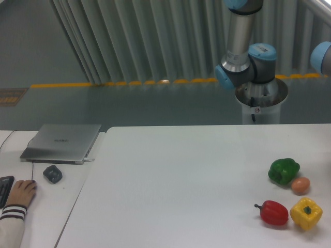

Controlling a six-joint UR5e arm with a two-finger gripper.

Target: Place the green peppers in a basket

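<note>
Yellow pepper (306, 213): front right of the white table (181, 181), red pepper (272, 213) just beside it on its left.
Egg (300, 185): small, brownish, behind the yellow pepper, touching or nearly touching the green pepper.
Green pepper (283, 171): task item; glossy, lobed, on the table's right side, behind the other two peppers.
Basket: none in view.
Arm (243, 51): only upper joints visible behind the table; gripper out of frame, state unknown.
Handling note: step in hand appears to be the approach. Best to descend from above onto the green pepper, jaws wide across the lobes, keeping clear of the egg.
Laptop (62, 142), mouse (52, 173), a person's hand (20, 192): side desk, far left.
</note>
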